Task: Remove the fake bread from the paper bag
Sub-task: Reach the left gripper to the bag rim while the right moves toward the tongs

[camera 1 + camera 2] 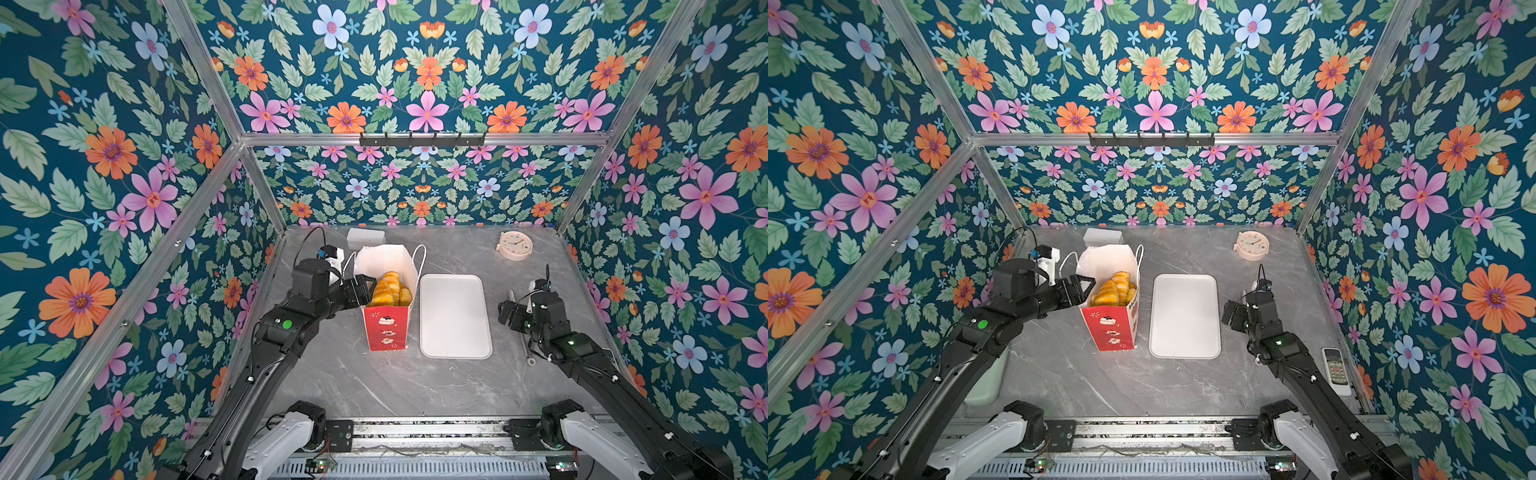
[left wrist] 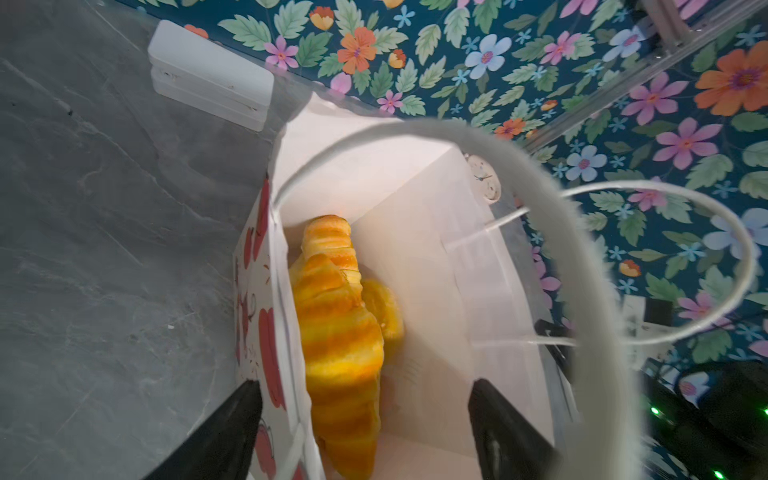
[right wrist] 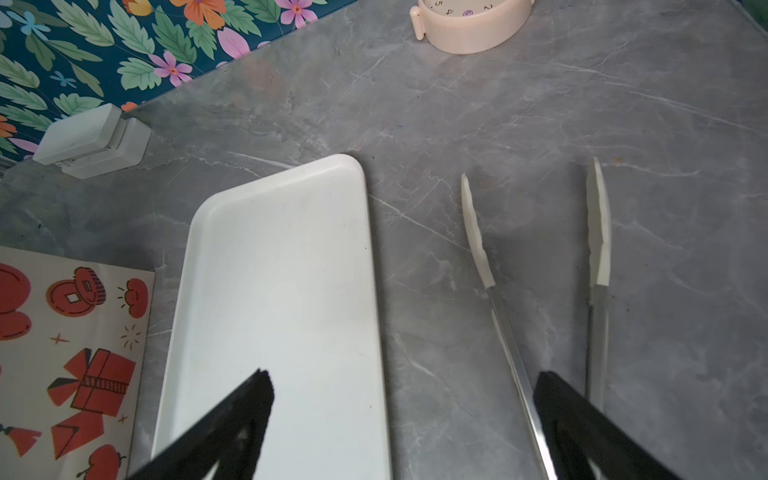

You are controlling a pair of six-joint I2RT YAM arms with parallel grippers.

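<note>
We count one paper bag [image 1: 388, 328] mid-frame, three fake bread [image 2: 338, 332] pieces showing, its depths hidden. The left gripper [image 2: 363, 385] gapes astride the bag's wall; the right gripper [image 3: 404, 377] gapes too.

The light is bright and even. In both top views the grey table [image 1: 374, 386] carries only faint, soft-edged shadows that hug whatever casts them. The wide lens stretches the flowered walls [image 1: 104, 166] most at ten and two o'clock. A green lamp [image 1: 286, 323] glows on my left arm, at eight o'clock from the bag [image 1: 388, 328].

Through my left wrist camera the cord handle [image 2: 598, 299] sits too near the lens and smears into a fuzzy white band. The bag's white inside looks washed out, and my left pincer [image 2: 363, 388] is two soft black wedges. The croissant [image 2: 336, 332] stays glossy and fairly sharp.

From my right wrist camera the tray [image 3: 282, 270] glares pale, and my right pincer [image 3: 403, 376] is blurred.
</note>
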